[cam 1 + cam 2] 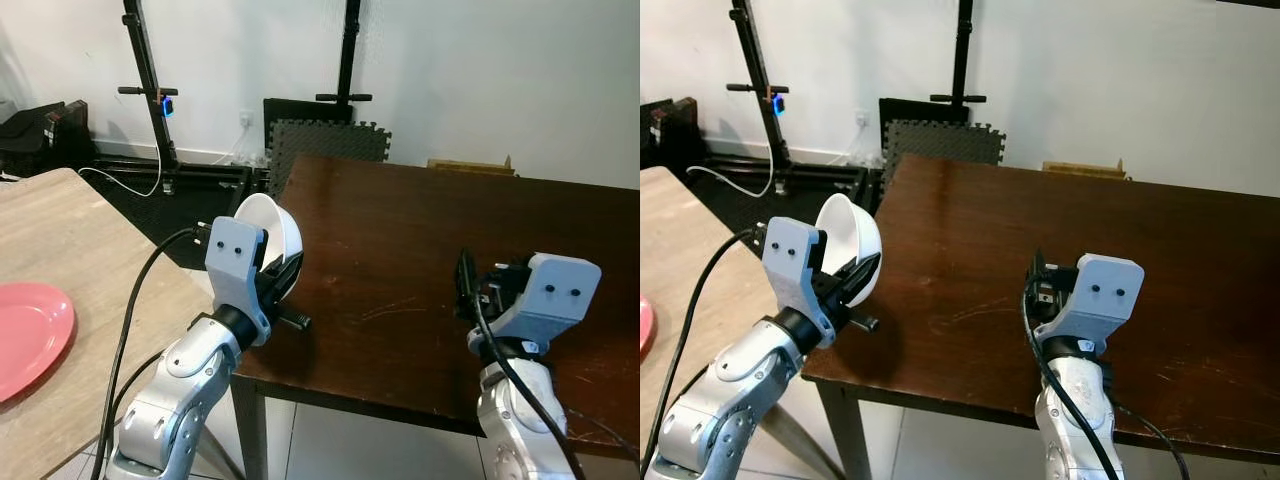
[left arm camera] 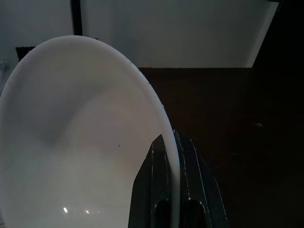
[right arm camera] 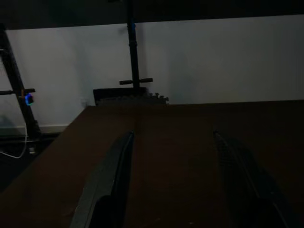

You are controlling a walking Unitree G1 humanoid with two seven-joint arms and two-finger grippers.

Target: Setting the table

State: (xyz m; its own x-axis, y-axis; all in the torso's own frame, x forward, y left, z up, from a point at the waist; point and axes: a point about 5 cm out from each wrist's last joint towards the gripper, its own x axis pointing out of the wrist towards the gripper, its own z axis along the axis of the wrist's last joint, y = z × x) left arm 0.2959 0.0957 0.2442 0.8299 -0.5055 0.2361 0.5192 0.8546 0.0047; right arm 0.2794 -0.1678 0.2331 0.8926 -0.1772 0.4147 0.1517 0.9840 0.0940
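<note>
Carrying stage: left gripper [image 1: 268, 283] pinches white bowl [image 1: 272, 240] by its rim, tilted, above dark table's [image 1: 420, 250] near-left corner. Right gripper [image 3: 173, 185] empty, fingers parted. Next: level bowl, lower onto table.

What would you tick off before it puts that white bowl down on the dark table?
1. Left gripper pinching the bowl rim: ok.
2. Bowl level: not ok, tilted on its side.
3. Bowl over the dark table: not ok, at its near left corner edge.
4. Tabletop ahead free of things: ok.
5. Right gripper out of the way: ok, open above the table's near edge.
</note>
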